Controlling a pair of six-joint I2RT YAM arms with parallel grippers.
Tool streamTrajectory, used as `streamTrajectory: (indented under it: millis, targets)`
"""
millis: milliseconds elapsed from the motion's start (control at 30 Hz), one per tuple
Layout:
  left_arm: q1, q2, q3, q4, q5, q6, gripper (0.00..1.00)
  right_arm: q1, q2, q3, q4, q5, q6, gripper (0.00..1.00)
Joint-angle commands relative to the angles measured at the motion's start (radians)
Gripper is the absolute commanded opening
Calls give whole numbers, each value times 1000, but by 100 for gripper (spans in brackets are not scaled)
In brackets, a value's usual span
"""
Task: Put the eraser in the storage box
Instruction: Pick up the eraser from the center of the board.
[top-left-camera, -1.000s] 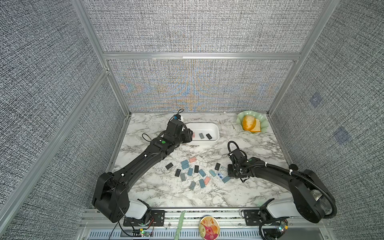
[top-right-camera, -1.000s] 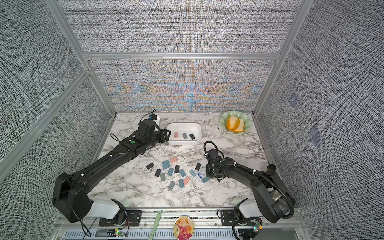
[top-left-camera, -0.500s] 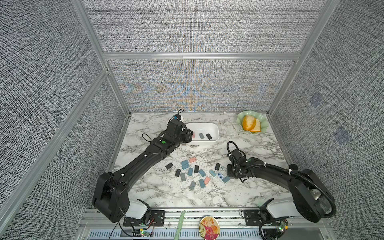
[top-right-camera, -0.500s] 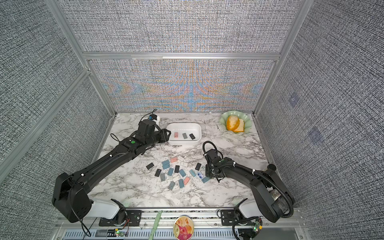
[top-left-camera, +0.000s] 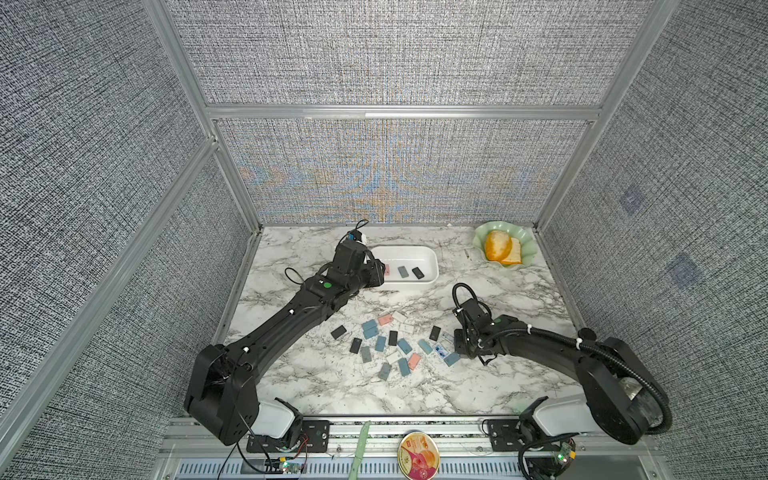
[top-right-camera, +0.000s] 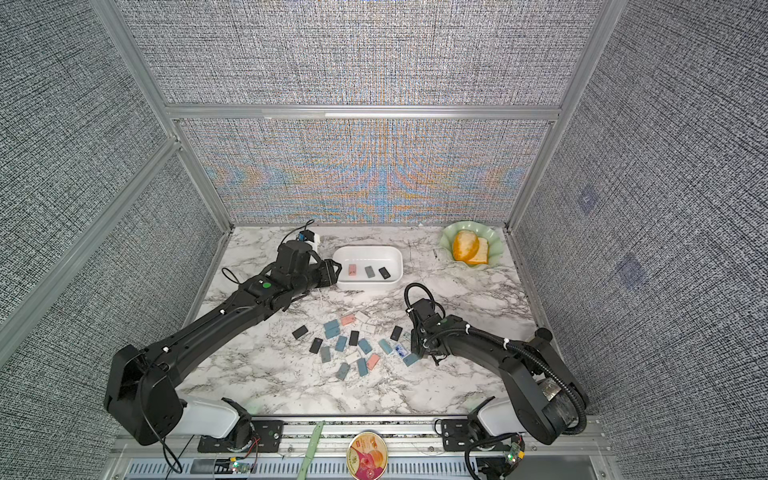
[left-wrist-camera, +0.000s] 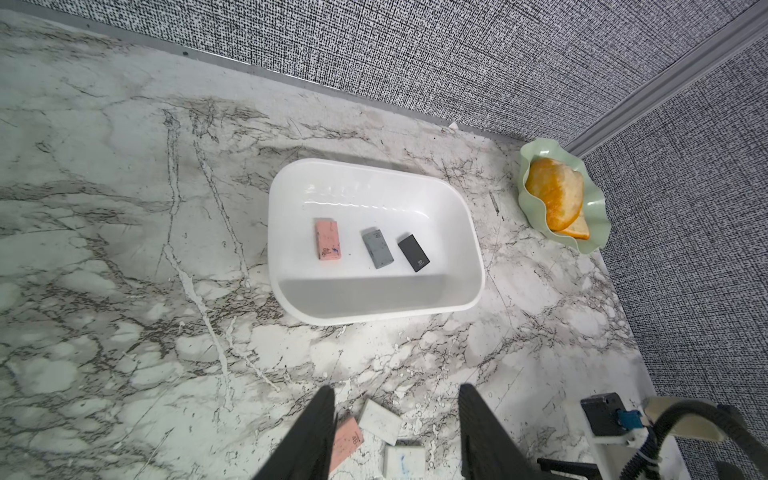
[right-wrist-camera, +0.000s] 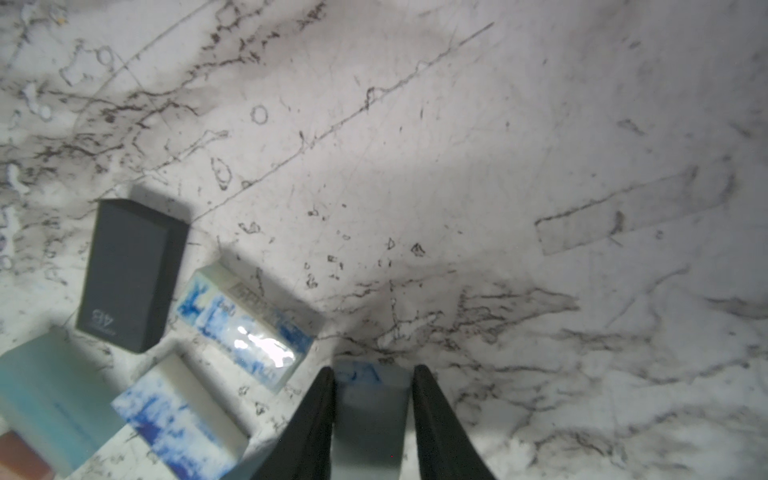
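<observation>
Eraser (right-wrist-camera: 370, 415) between fingers (right-wrist-camera: 316, 419) of right hand (right-wrist-camera: 374, 369), on tabletop (right-wrist-camera: 457, 166).

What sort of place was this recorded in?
Probably a lab robot test cell: grey fabric walls on an aluminium frame, a marble-look table, a left arm and right arm mounted at its front.

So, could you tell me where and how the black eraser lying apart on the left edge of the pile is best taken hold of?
I'd pinch the black eraser across its two long sides, near the middle, coming straight down from above. It lies flat and low on the table, so only its thin edges offer a hold, and bare marble lies round it.
</observation>
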Motion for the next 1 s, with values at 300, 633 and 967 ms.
streamTrajectory:
  millis: [300,633,967]
  targets:
    - [1,-11,-4,15,-5,3,50,9,-4,16,-60,-43,20,28]
    - [1,-11,-10,14,-11,3,50,8,-28,83,-125,-3,-11,28]
    - [0,-23,-19,10,-24,4,50,6,6,203,-183,12,-72,28]
